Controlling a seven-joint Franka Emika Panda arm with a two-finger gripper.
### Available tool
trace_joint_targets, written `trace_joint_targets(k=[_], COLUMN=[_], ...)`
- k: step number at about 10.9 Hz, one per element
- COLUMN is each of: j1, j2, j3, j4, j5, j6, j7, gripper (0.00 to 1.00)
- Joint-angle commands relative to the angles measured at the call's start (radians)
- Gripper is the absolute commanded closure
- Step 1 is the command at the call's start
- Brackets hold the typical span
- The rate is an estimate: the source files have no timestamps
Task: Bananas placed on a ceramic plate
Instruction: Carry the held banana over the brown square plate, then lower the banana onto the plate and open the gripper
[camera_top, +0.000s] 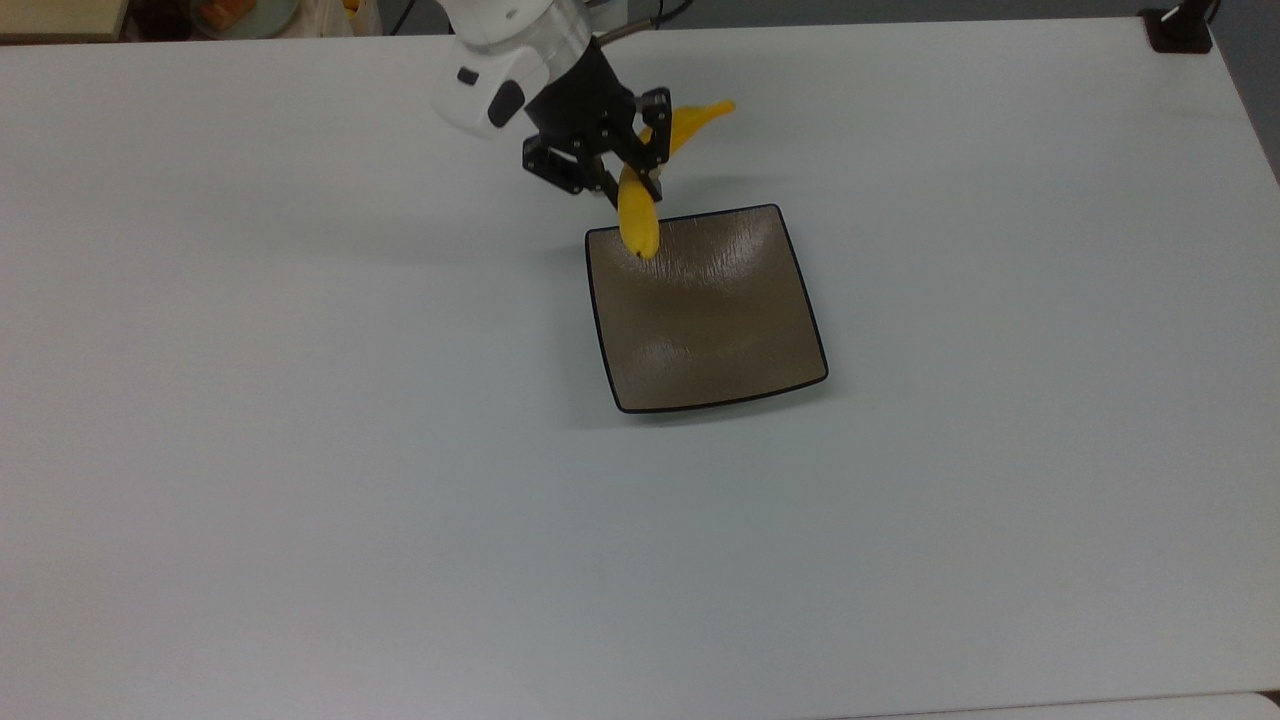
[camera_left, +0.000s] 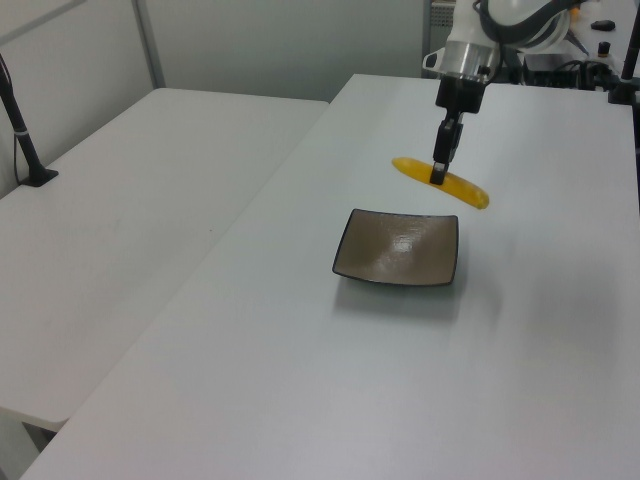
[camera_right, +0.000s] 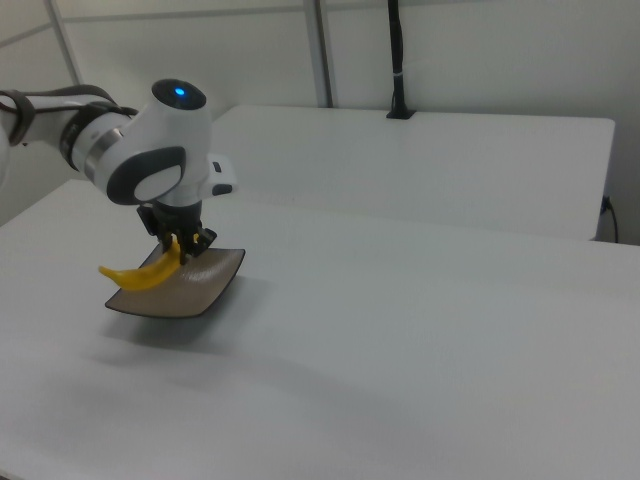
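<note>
While carrying: banana (camera_top: 640, 215) clamped in fingers (camera_top: 648, 182), raised at ceramic plate (camera_top: 712, 330) edge
Next: centre over plate, lower, release

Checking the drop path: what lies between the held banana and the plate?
Nothing: the left view shows only air between the banana in the gripper and the plate.
</note>
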Motion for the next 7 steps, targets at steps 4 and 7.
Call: trace_joint_targets(k=[4, 7], j1=[0.023, 0.031], j2=[0.178, 0.208], j3=[0.023, 0.045], j4=[0.022, 0.022], j5=[0.106, 0.119], j6=[0.314, 0.371], j7=[-0.057, -0.055], gripper=[0.88, 0.85])
